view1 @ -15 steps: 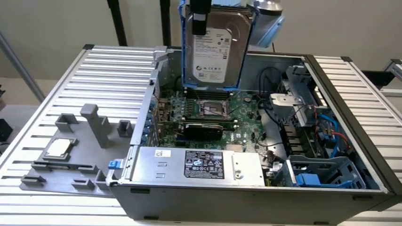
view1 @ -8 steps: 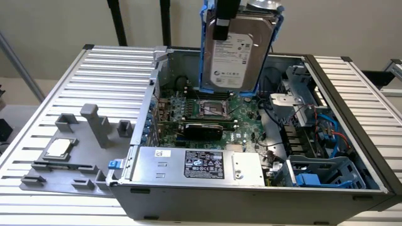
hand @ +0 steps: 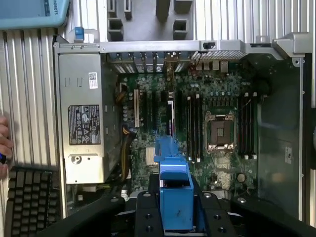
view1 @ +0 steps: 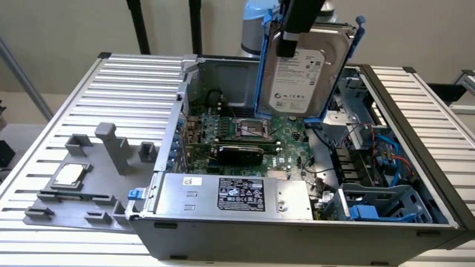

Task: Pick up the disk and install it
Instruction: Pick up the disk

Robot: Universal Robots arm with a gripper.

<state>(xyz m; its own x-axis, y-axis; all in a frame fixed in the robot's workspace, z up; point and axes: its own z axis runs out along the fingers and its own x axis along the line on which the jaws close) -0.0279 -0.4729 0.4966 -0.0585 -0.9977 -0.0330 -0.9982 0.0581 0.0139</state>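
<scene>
The disk [view1: 304, 72], a silver-grey hard drive with a white label in a blue plastic frame, hangs upright above the back of the open computer case [view1: 297, 233]. My gripper [view1: 291, 34] is shut on its top edge from above. In the wrist view the blue frame of the disk [hand: 174, 190] sticks out between my black fingers [hand: 143, 217], with the motherboard [hand: 197, 123] below it. The disk touches nothing in the case.
Inside the case lie a power supply [view1: 237, 194], a CPU socket [view1: 251, 129] and a drive bay [view1: 382, 203] holding a blue caddy [view1: 364, 212]. A grey fixture [view1: 89, 183] with a small silver chip [view1: 68, 175] sits on the exterior view's left. A hand [hand: 4, 143] rests by a keyboard [hand: 29, 202].
</scene>
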